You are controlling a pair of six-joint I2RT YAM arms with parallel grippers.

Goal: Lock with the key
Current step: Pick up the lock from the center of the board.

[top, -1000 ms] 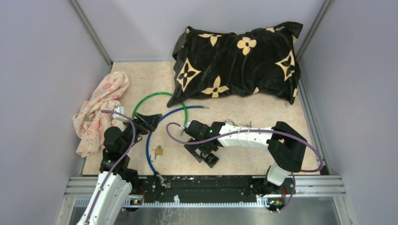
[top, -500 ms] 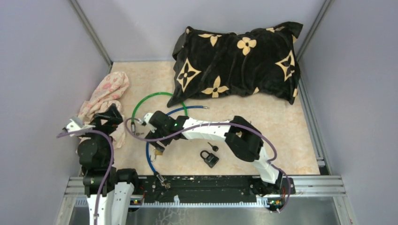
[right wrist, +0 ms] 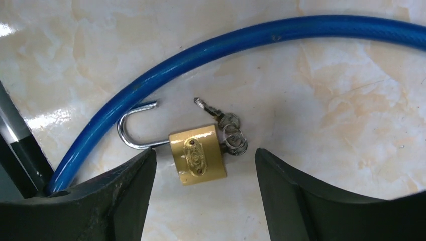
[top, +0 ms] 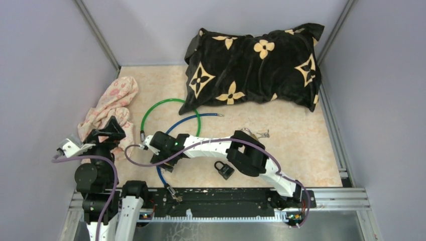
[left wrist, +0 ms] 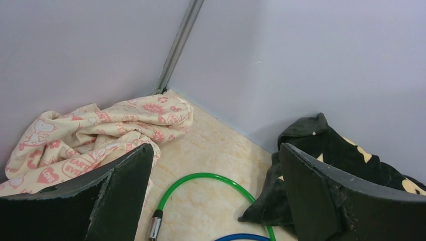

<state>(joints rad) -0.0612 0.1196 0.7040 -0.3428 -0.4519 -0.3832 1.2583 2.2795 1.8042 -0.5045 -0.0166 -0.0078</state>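
Observation:
A brass padlock [right wrist: 197, 154] lies on the floor with its shackle [right wrist: 131, 131] swung open beside the blue cable [right wrist: 226, 42]. A small bunch of keys [right wrist: 228, 131] rests against the lock's body; I cannot tell if one is in the keyhole. My right gripper [right wrist: 203, 163] is open just above the padlock, one finger on each side, touching nothing. In the top view the right gripper [top: 162, 155] hides this lock. A black padlock [top: 223, 169] lies further right. My left gripper [top: 108, 130] is open and empty, raised at the left.
A patterned cloth [top: 113, 108] lies at the left wall. A green cable [top: 168, 103] and the blue cable [top: 160, 170] loop mid-floor. A black pillow [top: 256, 68] fills the back. More keys [top: 257, 134] lie near the right arm's elbow.
My right arm has swept left from the black padlock and now hovers over the brass one. My left arm has drawn back to the left, away from the cables.

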